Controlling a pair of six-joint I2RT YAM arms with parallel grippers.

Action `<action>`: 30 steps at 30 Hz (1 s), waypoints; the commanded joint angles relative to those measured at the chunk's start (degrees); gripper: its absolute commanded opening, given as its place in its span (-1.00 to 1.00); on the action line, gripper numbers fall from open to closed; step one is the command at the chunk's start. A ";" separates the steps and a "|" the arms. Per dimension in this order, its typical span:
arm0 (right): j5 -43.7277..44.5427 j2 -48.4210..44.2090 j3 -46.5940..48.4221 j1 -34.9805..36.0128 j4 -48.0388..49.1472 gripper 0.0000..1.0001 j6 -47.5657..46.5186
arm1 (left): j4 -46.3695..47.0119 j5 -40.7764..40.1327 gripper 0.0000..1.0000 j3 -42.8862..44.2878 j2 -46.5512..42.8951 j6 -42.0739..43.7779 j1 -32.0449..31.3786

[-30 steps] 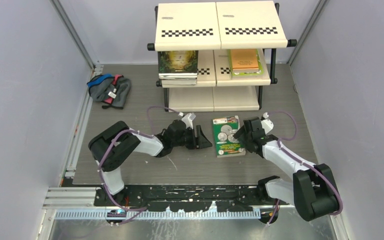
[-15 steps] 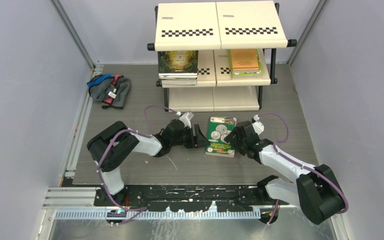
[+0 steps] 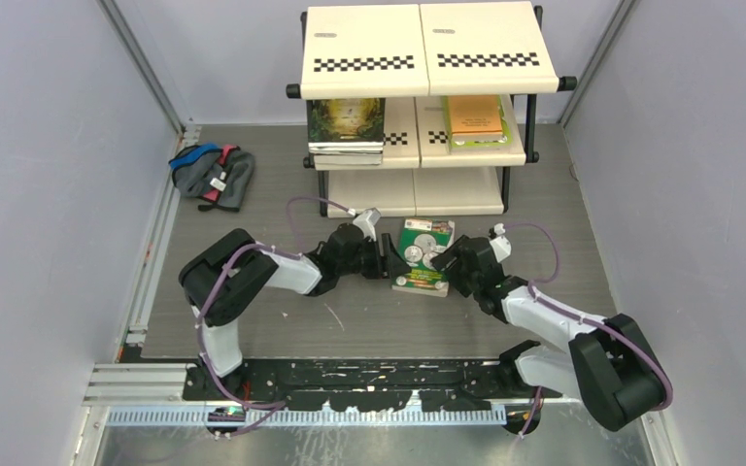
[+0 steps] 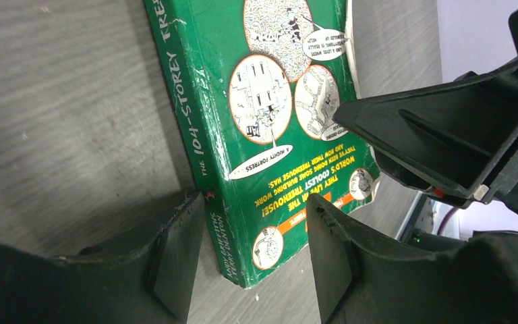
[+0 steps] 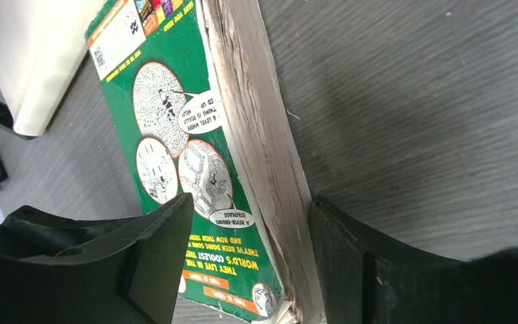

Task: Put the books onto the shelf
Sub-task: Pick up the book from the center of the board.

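A green paperback [image 3: 423, 256] with white cartoon circles lies flat on the grey table, a little in front of the shelf [image 3: 427, 44]. My left gripper [image 3: 389, 262] is at its left side, open, and the spine corner [image 4: 243, 223] sits between the fingers without contact. From the right, my right gripper [image 3: 453, 268] stands open astride the page edge [image 5: 270, 175], one finger over the cover and the other beside the pages. On the middle tier, a dark green-gold book [image 3: 346, 121] tops a small stack and an orange book [image 3: 474, 116] rests on a lime green one [image 3: 487, 144].
A grey-blue cloth bundle [image 3: 212, 175] lies at the back left of the table. The shelf's lowest board [image 3: 416, 191] is just behind the green book. Grey walls close in both sides, and a metal rail [image 3: 155, 243] runs along the left edge.
The right gripper has moved left and pushed the green book left and toward the shelf, turning it slightly. The left gripper has edged up to the book's spine. Both stayed open.
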 commanded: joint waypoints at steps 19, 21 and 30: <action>-11.21 3.72 -6.90 0.59 20.55 0.31 3.08 | 0.51 1.82 0.07 1.32 4.57 0.49 -0.16; -11.82 5.02 -6.85 0.78 22.42 0.23 3.80 | 0.55 1.82 0.06 1.32 4.55 0.39 -0.24; -10.84 1.92 -5.71 1.07 20.30 -0.63 3.75 | 0.36 1.16 0.06 0.35 2.65 0.46 -0.34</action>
